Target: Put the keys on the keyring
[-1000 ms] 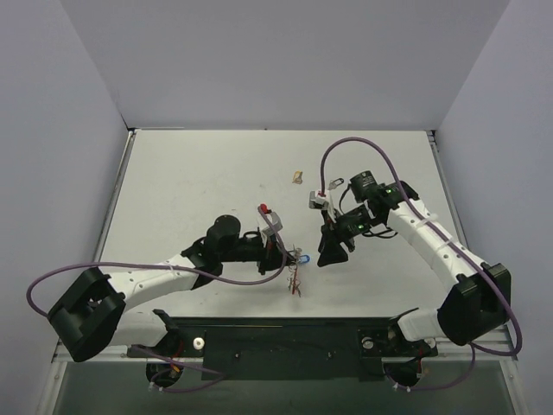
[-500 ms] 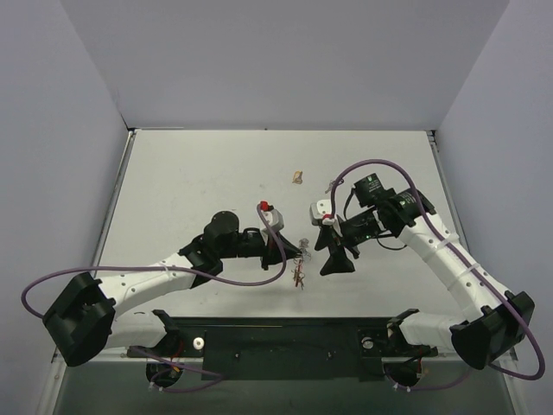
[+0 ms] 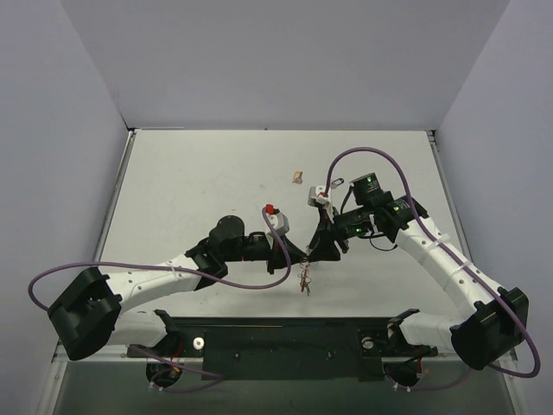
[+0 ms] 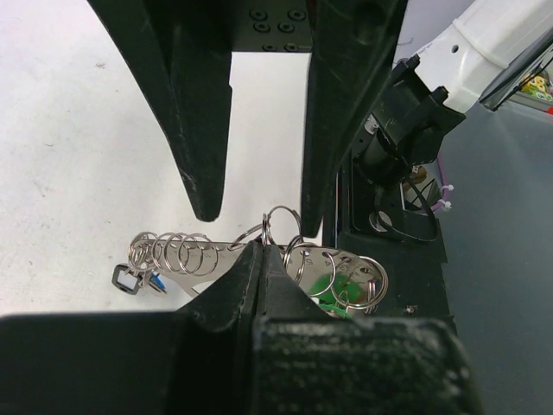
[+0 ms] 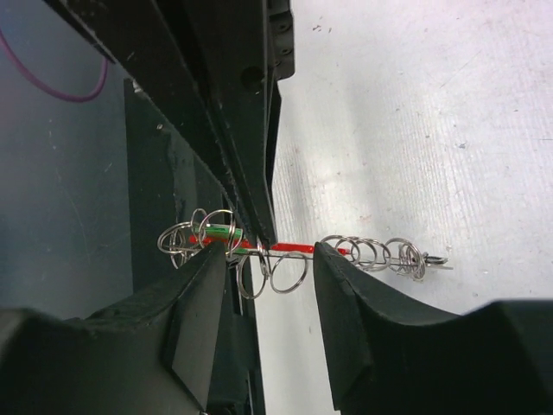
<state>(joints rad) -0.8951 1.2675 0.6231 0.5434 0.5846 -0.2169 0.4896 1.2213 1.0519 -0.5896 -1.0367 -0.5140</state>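
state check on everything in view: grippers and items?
left gripper: shut, pinching the key bunch
right gripper: open, jaws straddling the bunch, not clamped
key bunch: held by left gripper
tan lump: loose on table, apart from both arms

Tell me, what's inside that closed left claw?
A chain of silver rings sticks out on both sides of the left gripper. The pinched stretch itself is covered.

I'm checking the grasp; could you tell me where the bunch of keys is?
The bunch of keys is near the front centre of the table in the top view, pinched by the left gripper and straddled by the open right gripper.
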